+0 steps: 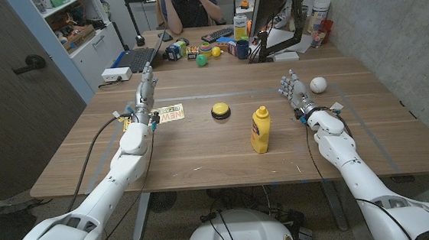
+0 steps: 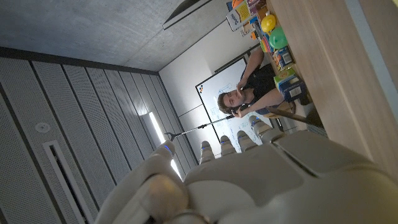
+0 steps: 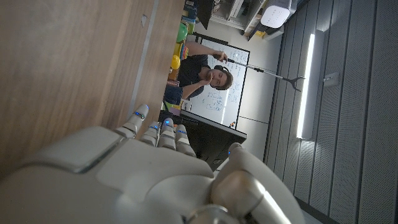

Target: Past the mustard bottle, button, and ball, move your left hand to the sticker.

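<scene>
Head camera looks down over the table [image 1: 201, 148]; both wrist cameras face the seated person [image 1: 190, 3].

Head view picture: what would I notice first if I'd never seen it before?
Probably the yellow mustard bottle standing upright near the middle of the wooden table, with a yellow button just beyond it. Then the two white robot arms: the left hand beside a sticker, the right hand near a white ball.

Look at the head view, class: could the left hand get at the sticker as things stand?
Probably yes. The left hand already stands right beside the sticker, with its wrist overlapping it in the picture. The button, mustard bottle and ball all lie off toward the robot's right, so nothing blocks it.
</scene>
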`<state>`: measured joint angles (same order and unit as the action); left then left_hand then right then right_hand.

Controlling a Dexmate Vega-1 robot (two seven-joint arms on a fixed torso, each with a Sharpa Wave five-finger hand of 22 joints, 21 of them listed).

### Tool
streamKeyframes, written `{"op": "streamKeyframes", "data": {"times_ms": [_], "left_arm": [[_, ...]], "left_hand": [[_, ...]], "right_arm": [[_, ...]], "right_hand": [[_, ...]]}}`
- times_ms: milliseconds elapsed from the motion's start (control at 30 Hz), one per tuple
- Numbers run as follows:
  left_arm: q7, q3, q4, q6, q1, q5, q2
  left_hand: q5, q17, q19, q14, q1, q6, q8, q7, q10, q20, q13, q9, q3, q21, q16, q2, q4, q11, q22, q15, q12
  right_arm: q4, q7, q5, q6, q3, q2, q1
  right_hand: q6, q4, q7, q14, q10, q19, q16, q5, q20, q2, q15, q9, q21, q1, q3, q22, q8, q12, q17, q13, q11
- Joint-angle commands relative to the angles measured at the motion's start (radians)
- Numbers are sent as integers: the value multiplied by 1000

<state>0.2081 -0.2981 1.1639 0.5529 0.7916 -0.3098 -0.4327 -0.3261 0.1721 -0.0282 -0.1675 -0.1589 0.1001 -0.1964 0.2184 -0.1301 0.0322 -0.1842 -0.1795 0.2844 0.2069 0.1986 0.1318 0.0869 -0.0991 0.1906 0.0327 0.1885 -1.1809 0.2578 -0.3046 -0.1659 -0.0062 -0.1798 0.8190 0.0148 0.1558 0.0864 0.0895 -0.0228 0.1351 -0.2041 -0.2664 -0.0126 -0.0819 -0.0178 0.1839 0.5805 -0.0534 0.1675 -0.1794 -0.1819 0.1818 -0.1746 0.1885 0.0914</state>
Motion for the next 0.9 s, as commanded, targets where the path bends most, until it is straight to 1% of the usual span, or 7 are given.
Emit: {"op": "streamKeyframes", "data": {"times_ms": [33,267,467,667,767,800,900], "left_arm": [[402,43,153,-50,65,387,-49],[571,44,281,-232,108,623,-103],[629,32,355,-353,130,729,-151],[676,20,440,-516,154,849,-201],[684,12,488,-652,164,917,-213],[668,11,509,-700,168,929,-219],[622,-3,550,-814,172,968,-242]], "left_hand": [[4,4,-9,-26,-13,-7,-6,4,1,45,-2,-6,9,-4,-8,13,-7,-3,3,50,4],[7,4,-27,-37,-22,-6,-3,4,-1,57,-2,-6,17,-10,-9,23,-8,-12,4,65,2],[11,5,-50,-40,-33,3,4,3,6,62,-1,-5,34,-13,-5,38,-3,-63,4,88,2],[13,4,-55,-29,-41,-2,3,-1,24,60,-1,-4,44,-12,0,46,-1,-72,4,95,6],[20,2,-55,4,-60,-24,-3,2,63,-2,-1,-4,66,-6,9,41,-3,-69,3,91,12],[24,2,-59,14,-65,-31,-4,3,70,-33,-1,-5,72,-6,10,35,-4,-69,3,68,9],[31,5,-93,-3,-69,-25,0,4,46,-102,-2,-7,81,-13,1,29,0,-67,4,55,-5]], "right_arm": [[8,40,56,11,54,44,-3],[4,49,67,12,67,54,1],[0,59,74,15,70,60,2],[-6,59,81,19,73,63,5],[-8,61,83,19,73,66,5],[-8,62,83,20,73,67,5],[-6,62,84,19,73,70,3]], "right_hand": [[-4,2,11,8,-4,4,-4,-7,1,-36,3,2,-1,3,3,-3,-6,9,-6,2,8],[-3,3,11,9,-4,3,-4,-7,1,-36,3,2,-2,4,2,-3,-6,9,-6,2,8],[-3,3,11,9,-4,3,-4,-7,1,-37,4,2,-4,5,2,-3,-6,9,-6,2,8],[-3,3,11,8,-5,2,-4,-7,1,-37,5,2,-5,5,1,-3,-7,9,-6,2,8],[-4,4,11,8,-5,2,-4,-7,1,-37,4,2,-6,6,1,-3,-7,9,-6,2,8],[-3,4,12,8,-5,1,-4,-7,1,-37,4,2,-6,6,0,-3,-7,9,-6,2,8],[-3,4,12,8,-6,1,-4,-7,1,-37,4,2,-7,6,0,-3,-7,9,-6,2,9]]}}
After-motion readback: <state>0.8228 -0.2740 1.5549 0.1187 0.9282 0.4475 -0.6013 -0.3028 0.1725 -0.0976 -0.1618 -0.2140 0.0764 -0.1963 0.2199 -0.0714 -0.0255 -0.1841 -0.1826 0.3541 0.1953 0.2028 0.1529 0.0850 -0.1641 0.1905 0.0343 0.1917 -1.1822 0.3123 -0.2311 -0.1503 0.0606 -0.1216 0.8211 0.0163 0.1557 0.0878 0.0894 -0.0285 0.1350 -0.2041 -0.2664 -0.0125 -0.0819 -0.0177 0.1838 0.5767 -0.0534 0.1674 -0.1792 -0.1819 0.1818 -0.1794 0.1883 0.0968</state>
